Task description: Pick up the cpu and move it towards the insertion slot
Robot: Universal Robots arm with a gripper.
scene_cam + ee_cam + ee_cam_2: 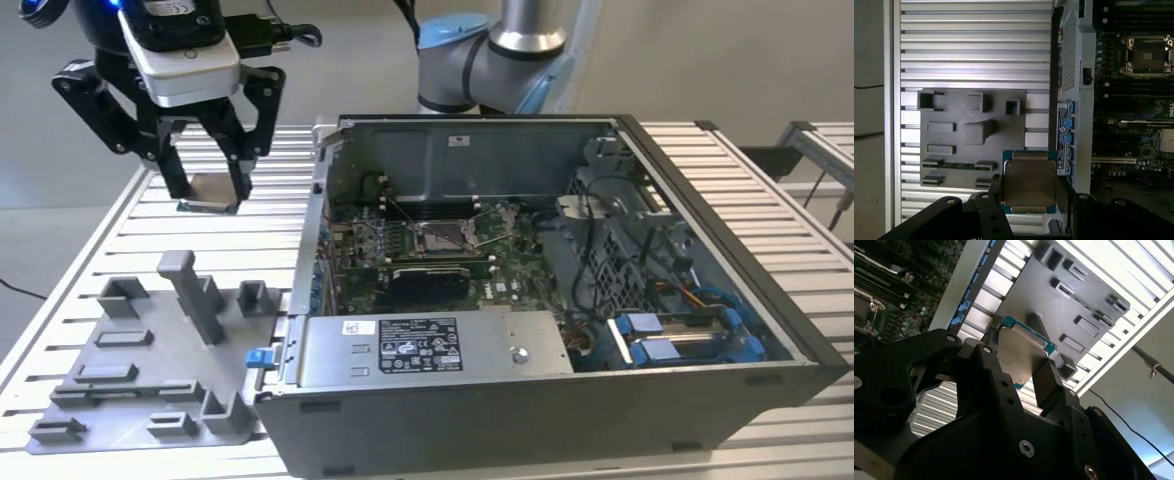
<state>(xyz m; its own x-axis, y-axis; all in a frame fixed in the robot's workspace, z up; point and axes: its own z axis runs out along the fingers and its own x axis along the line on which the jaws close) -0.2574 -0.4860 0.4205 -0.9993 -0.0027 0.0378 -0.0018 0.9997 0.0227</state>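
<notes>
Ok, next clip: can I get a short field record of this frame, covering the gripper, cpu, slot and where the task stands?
gripper: shut on the cpu, raised over the table
cpu: clamped flat, metal face visible in both wrist views
cpu location: outside the computer case, on the exterior view's left of it, near the grey fixture plate
insertion slot: on the board inside the open case, well apart from the cpu
task state: cpu lifted, not yet over the slot
</notes>
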